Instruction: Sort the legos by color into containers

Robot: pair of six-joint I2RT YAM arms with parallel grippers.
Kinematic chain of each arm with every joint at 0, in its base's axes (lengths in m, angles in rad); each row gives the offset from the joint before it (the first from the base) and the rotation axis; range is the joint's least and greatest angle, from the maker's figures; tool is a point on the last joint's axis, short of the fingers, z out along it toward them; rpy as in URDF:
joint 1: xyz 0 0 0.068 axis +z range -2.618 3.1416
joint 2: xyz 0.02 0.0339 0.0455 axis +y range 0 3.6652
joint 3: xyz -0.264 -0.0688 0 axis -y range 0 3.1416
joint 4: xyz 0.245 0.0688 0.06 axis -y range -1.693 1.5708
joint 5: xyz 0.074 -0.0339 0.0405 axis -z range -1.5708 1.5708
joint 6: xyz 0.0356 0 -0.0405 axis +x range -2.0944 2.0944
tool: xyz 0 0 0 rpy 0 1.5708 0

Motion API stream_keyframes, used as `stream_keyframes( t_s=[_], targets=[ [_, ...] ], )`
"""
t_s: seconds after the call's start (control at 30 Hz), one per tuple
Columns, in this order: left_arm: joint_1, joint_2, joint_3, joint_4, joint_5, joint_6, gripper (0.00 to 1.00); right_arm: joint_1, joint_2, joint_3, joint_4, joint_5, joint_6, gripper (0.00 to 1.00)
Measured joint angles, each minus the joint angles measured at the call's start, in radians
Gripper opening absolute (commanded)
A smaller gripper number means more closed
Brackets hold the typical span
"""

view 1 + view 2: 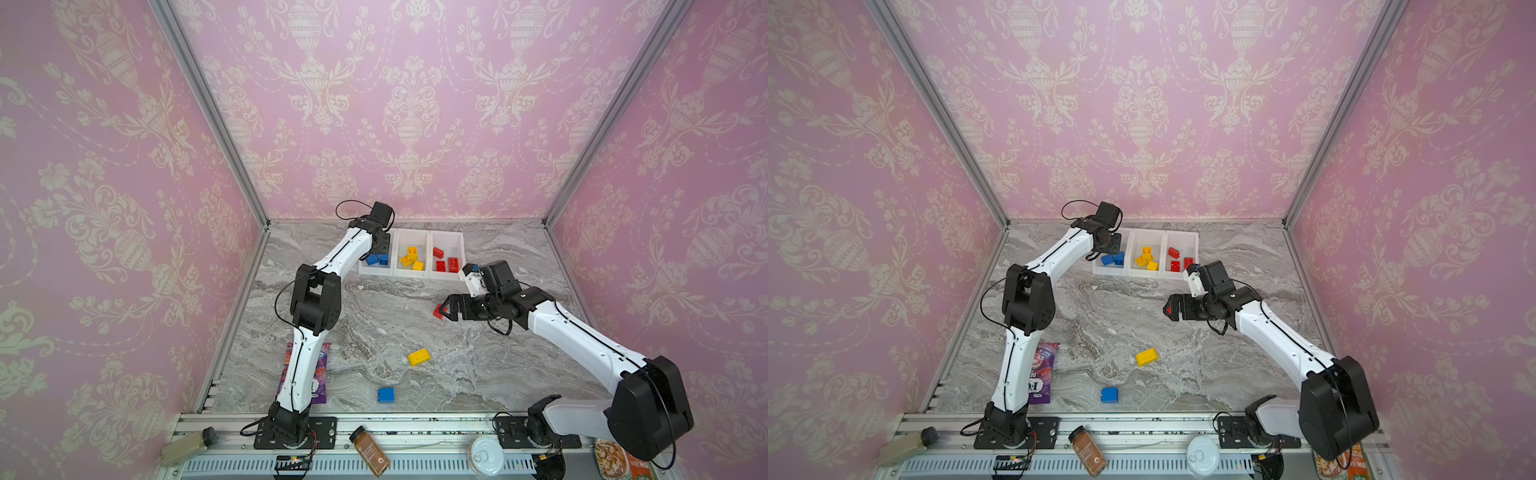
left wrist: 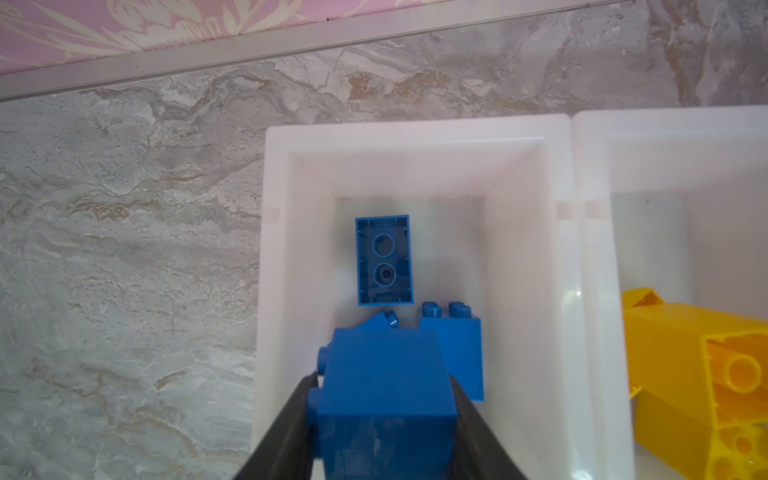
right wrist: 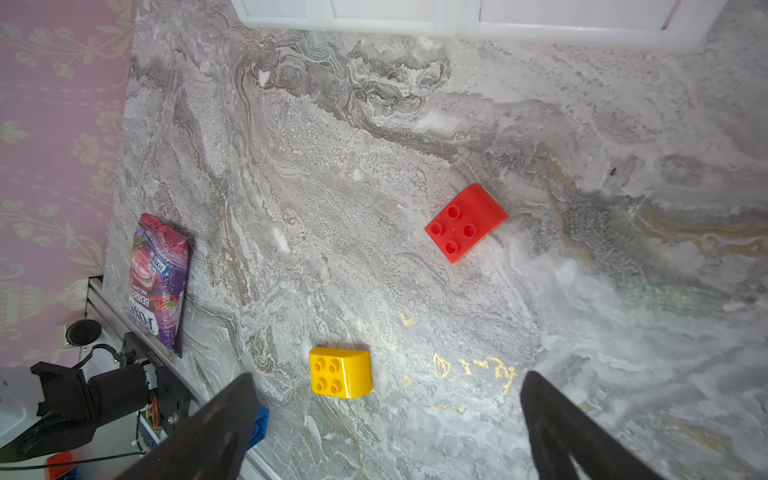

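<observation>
My left end effector [image 2: 384,399] grips a blue brick [image 2: 386,374] over the leftmost of three white containers [image 1: 411,274], where other blue bricks [image 2: 384,259] lie. The middle one holds yellow, the right one red. My right end effector [image 3: 386,378] hangs wide open and empty near a red brick [image 3: 465,222] on the tabletop [image 3: 415,124]. A yellow brick [image 3: 340,372] and a loose blue brick [image 1: 385,394] lie there too.

White links [image 1: 582,338], black joints [image 1: 316,299], thin black cables [image 1: 276,305], black tapered right end effector [image 3: 386,376]

Open tabletop [image 1: 374,316] around red lego [image 3: 465,222], apparently.
</observation>
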Motion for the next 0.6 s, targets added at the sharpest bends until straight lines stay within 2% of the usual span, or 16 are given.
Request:
stream_keyframes(
  t_s=[0.2, 0.27, 0.53, 0.6],
  targets=[
    [0.006, 0.011, 0.038, -0.011, 0.000, 0.011, 0.60, 0.049, 0.094, 0.075, -0.042, 0.082, 0.001, 1.00],
    [0.006, 0.011, 0.039, -0.012, 0.000, 0.014, 0.63, 0.063, 0.130, 0.099, -0.054, 0.110, 0.006, 1.00],
    [0.006, 0.010, 0.037, -0.014, 0.002, 0.016, 0.68, 0.094, 0.248, 0.180, -0.097, 0.208, 0.073, 1.00],
    [0.006, -0.011, -0.005, 0.003, 0.010, 0.014, 0.70, 0.098, 0.270, 0.194, -0.100, 0.237, 0.112, 1.00]
  ],
)
